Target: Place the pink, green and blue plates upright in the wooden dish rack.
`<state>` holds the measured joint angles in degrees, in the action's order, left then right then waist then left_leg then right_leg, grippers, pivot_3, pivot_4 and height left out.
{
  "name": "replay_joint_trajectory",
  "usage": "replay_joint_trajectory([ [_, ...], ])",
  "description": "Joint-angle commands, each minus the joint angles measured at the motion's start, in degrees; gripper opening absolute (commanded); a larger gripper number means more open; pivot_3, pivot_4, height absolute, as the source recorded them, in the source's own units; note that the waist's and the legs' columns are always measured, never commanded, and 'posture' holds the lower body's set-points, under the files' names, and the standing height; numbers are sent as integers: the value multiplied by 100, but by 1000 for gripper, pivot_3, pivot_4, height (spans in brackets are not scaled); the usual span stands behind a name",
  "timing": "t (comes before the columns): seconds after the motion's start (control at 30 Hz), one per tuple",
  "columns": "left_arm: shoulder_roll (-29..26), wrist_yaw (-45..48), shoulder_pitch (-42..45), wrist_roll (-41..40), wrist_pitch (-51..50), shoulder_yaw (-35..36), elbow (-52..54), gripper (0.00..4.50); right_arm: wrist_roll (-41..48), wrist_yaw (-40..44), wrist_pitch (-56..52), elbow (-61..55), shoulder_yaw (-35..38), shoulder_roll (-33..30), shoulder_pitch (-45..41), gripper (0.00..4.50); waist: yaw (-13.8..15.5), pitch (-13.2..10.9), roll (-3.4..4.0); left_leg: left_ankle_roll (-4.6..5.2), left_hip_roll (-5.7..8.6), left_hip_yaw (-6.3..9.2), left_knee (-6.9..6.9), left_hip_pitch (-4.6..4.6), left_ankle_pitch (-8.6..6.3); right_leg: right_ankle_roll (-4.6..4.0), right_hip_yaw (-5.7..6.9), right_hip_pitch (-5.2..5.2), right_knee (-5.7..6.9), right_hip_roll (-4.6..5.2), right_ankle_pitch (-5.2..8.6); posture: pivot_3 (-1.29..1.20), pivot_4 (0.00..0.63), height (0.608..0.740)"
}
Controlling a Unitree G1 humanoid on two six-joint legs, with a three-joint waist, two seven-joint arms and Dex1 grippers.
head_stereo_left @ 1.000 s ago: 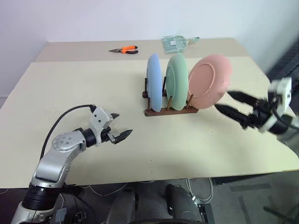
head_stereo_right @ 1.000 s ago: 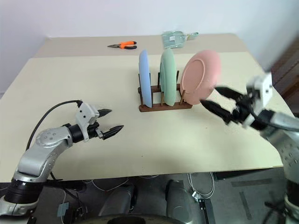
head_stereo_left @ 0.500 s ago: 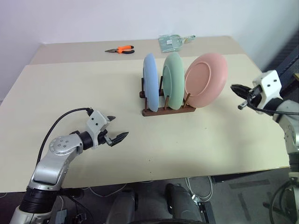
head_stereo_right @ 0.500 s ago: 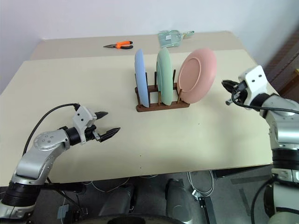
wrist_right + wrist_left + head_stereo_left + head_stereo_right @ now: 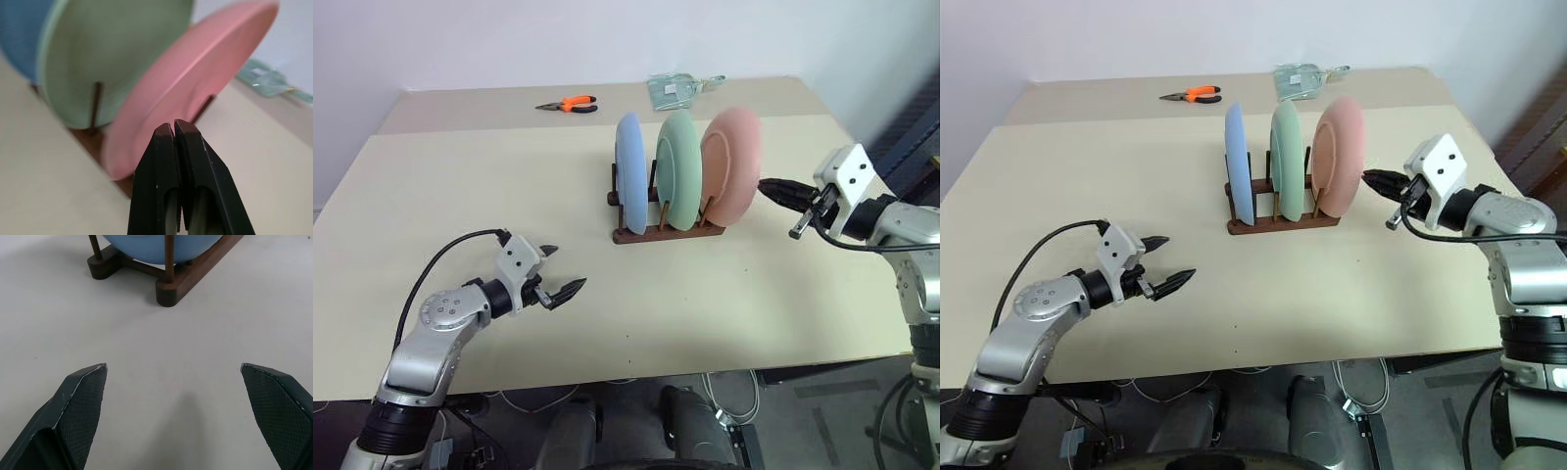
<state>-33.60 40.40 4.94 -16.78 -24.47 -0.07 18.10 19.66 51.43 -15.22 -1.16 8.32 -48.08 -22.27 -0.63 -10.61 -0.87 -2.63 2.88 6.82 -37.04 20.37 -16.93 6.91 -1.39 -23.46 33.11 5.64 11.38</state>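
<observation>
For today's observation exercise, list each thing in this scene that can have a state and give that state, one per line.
Blue plate: upright in the rack, leftmost.
Green plate: upright, in the middle.
Pink plate: standing at the rack's right end.
Wooden dish rack: on the table, holding three plates.
Left hand: open, empty, above the table.
Right hand: shut, empty, tip at the pink plate's back.
Orange pliers: lying at the far edge.

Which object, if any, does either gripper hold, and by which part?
Nothing is held: the left gripper is open over the table, and the right gripper is shut empty beside the pink plate.
</observation>
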Motion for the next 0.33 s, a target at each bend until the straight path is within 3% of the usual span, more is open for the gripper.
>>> replay_joint_trajectory([
  [0.03, -4, -26, 60, 0, 8, 10, 144, 4500, -181, -219, -71, -14, 135, -47, 74, 67, -2, 0, 0, 0, 0, 0, -1, 0, 0, -1, 0, 0, 0, 0, -1, 0, 150, 740],
  [0.33, -4, -128, 59, 25, 38, 103, 12, 4500, 76, -255, 241, 732, 753, 254, 794, 67, 2, 2, -2, 0, 4, 0, -3, -1, 0, -7, -2, 2, 1, 0, -5, 0, 150, 740],
])
